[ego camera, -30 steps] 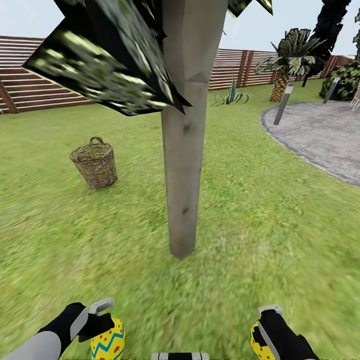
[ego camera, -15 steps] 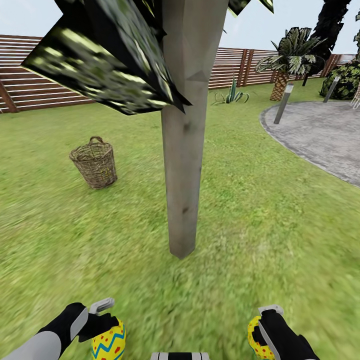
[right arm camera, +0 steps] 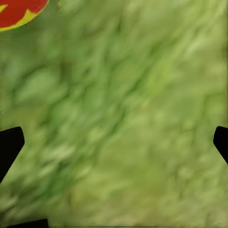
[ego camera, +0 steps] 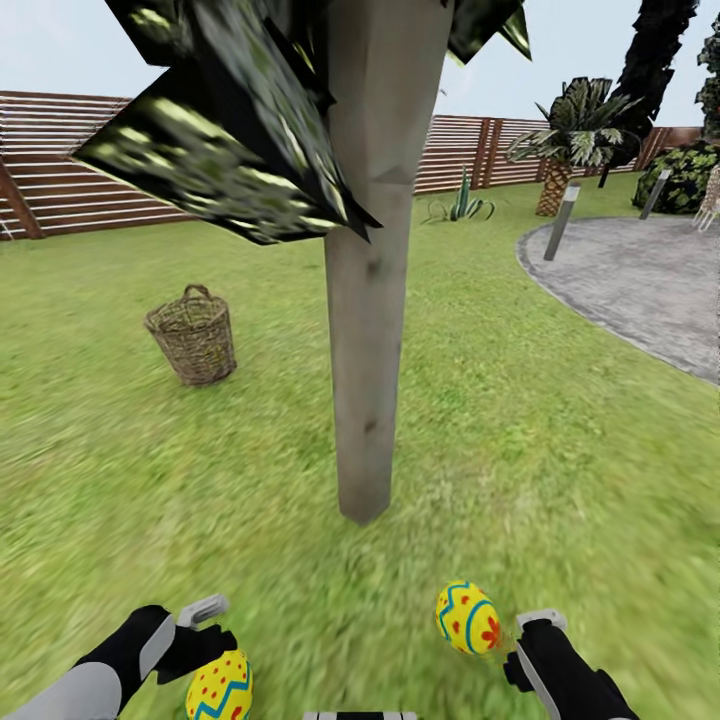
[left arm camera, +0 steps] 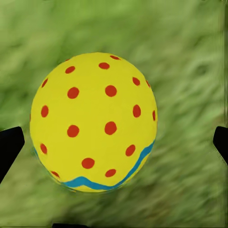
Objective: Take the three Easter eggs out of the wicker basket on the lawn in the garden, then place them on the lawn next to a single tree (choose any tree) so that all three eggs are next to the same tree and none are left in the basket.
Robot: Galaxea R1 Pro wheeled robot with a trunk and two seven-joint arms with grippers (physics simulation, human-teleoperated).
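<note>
You had both grippers spread | right (ego camera: 500, 640) beside a loose egg (ego camera: 467, 617) | left (ego camera: 215, 640) egg (left arm camera: 92, 122) unpinched | either might roll from tree (ego camera: 365, 400).

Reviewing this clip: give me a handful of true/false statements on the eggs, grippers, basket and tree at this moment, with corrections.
1. One egg lies free beside the right gripper. True.
2. The right gripper's fingers are clamped on an egg. False: in the right wrist view they stand wide apart over bare lawn, with an egg just at the picture's corner.
3. The basket stands touching the tree trunk. False: it stands apart from it on the grass, farther away on the robot's left.
4. An egg sits between the left gripper's fingers. True, though the fingertips show clear of its sides.
5. The tree stands on the paved patio. False: its trunk rises from the lawn.
</note>
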